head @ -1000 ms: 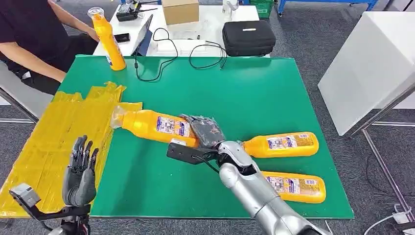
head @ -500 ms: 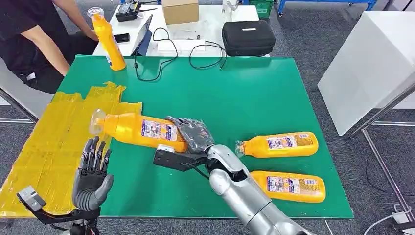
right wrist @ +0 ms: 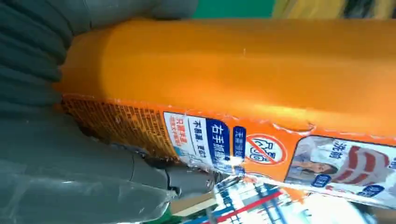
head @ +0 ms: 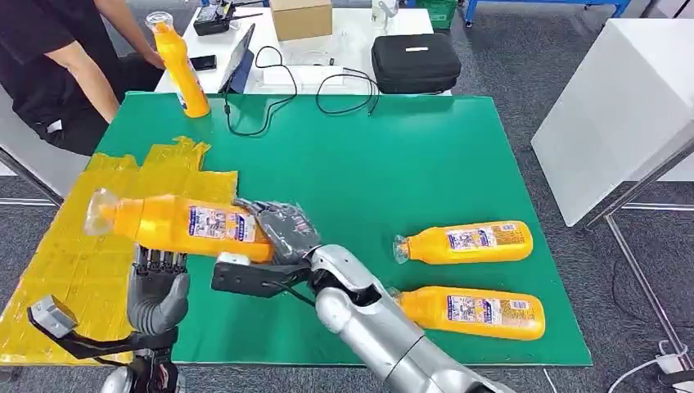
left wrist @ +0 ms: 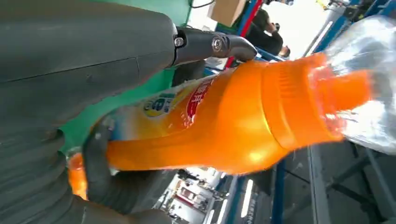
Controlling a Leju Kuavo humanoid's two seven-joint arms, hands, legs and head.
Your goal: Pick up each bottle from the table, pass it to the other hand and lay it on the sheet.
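Green counter (head: 425,164), yellow sheet (head: 74,246) at left: the right robot hand (head: 278,231) clamps a bottle (head: 176,223) sideways above the left robot hand (head: 157,286), fingers apart beneath, apparently for the handover.

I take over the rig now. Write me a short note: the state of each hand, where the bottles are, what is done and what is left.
Right hand: grips the base end of one bottle, held lying flat in the air, cap end over the yellow sheet.
Left hand: raised just under that bottle; whether it grips yet, I cannot tell.
Two bottles lie on the green table. One bottle stands at the far edge.
Done: first pickup. No bottle lies on the sheet.
Left: finish the handover, lay it down, then the others.
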